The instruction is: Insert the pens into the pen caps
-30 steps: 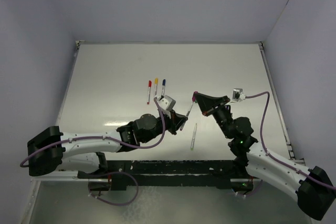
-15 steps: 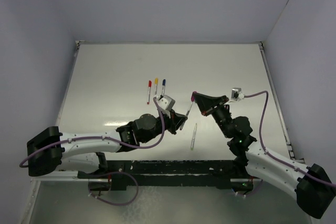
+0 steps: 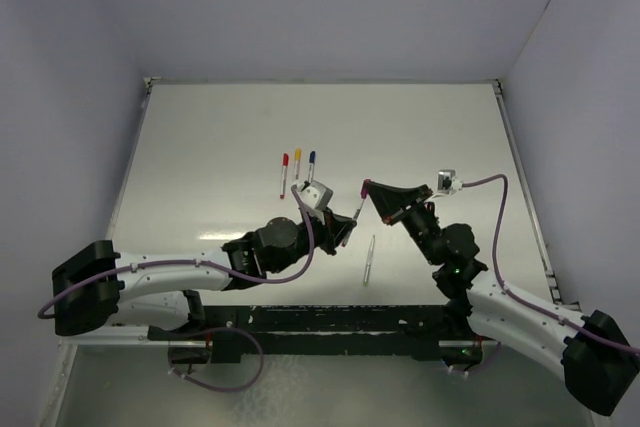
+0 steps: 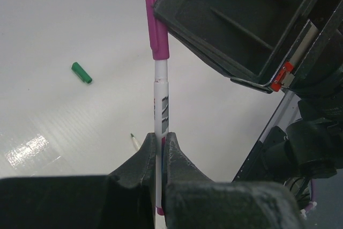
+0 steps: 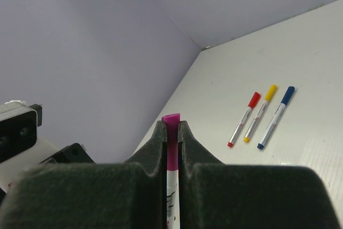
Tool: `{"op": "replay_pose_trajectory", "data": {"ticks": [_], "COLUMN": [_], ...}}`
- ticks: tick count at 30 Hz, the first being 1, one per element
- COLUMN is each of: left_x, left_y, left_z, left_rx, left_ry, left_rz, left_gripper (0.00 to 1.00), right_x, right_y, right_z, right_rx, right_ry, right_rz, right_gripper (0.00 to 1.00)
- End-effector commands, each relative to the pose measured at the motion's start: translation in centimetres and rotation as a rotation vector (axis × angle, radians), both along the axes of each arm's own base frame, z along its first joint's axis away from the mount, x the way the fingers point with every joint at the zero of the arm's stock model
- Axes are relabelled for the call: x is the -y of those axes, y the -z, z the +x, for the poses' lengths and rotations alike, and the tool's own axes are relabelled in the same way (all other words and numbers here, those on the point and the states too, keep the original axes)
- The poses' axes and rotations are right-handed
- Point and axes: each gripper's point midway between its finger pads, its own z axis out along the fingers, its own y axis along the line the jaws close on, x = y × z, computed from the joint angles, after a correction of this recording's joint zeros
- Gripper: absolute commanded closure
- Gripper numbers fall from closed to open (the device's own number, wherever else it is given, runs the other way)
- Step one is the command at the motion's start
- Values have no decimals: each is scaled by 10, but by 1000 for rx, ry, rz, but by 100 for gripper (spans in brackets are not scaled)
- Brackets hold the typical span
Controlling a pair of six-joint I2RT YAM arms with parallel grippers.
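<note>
My left gripper (image 3: 345,231) is shut on the lower end of a white pen (image 4: 162,105). My right gripper (image 3: 368,187) is shut on the purple cap (image 5: 172,140) that sits on the pen's upper end (image 4: 155,25). The two grippers hold the pen (image 3: 357,209) between them above the table. Three capped pens, red (image 3: 284,174), yellow (image 3: 296,169) and blue (image 3: 310,169), lie side by side at mid-table; they also show in the right wrist view (image 5: 244,118). An uncapped pen (image 3: 368,259) lies near the front. A green cap (image 4: 81,72) lies loose on the table.
The white table (image 3: 220,137) has raised side rails (image 3: 525,187). Purple cables (image 3: 500,217) trail from both wrists. Pale walls close in the table at the back and sides.
My right gripper with the purple cap has shifted slightly left and down toward the left gripper along the pen. The left arm has barely moved.
</note>
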Motion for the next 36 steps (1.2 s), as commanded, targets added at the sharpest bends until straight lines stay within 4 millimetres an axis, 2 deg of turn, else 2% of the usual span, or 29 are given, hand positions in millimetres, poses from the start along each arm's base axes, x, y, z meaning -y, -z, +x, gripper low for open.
{"op": "replay_pose_trajectory", "data": {"ticks": [1, 9, 14, 20, 25, 30, 36], "left_x": [6, 10, 4, -3, -3, 0, -6], "left_y": [-25, -35, -44, -60, -75, -84, -99], "left_z": [4, 8, 23, 44, 50, 58, 77], "left_rx": [38, 56, 74, 84, 106, 141, 190], "left_ry": [-15, -24, -61, -60, -39, -53, -112], "left_rz": [-85, -133, -150, -209, -240, -213, -180], "left_gripper": [100, 100, 100, 100, 100, 100, 100], "right_x": [-4, -19, -28, -35, -40, -50, -56], "right_y": [-12, -1, 13, 41, 61, 76, 103], "right_z": [-7, -12, -14, -14, -14, -13, -11], "right_rx": [35, 15, -31, -121, -175, -225, -322], "right_ry": [-42, -122, -165, -195, -217, -255, -267], "right_rz": [42, 29, -15, -89, -149, -226, -310], "right_gripper": [100, 100, 100, 100, 100, 100, 100]}}
